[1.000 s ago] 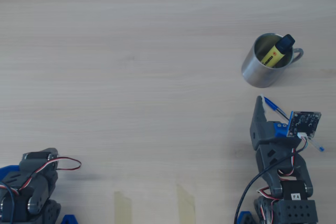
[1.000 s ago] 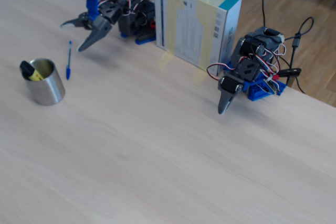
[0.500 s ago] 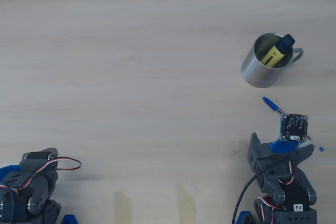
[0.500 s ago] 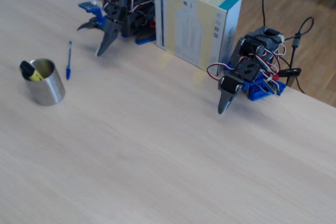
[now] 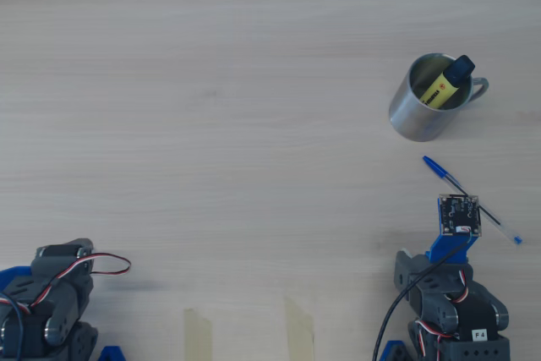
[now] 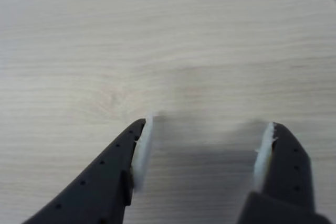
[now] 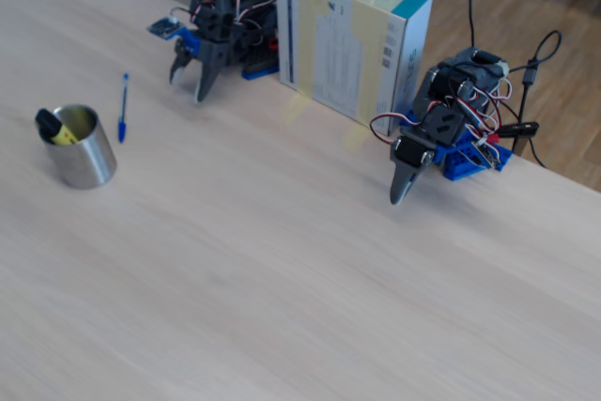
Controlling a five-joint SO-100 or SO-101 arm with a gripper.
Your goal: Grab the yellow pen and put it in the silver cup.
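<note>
The silver cup (image 5: 419, 112) (image 7: 83, 152) stands upright on the wooden table. The yellow pen (image 5: 441, 88) (image 7: 58, 133) leans inside it, black cap sticking over the rim. My gripper (image 7: 189, 79) (image 6: 202, 150) is open and empty, pointing down at bare table close to its base, well away from the cup. The wrist view shows both fingers (image 6: 137, 153) spread with only wood between them. In the overhead view my arm (image 5: 456, 310) is folded at the bottom right, and its fingers point down beside the wrist camera mount.
A thin blue pen (image 5: 469, 199) (image 7: 122, 108) lies on the table between the cup and my arm. A second arm (image 7: 441, 129) (image 5: 51, 302) rests still with its gripper down. A tall box (image 7: 352, 39) stands between the two bases.
My arm has drawn back from beside the blue pen toward its base and tipped the gripper down. The pen in the cup and the cup have not moved.
</note>
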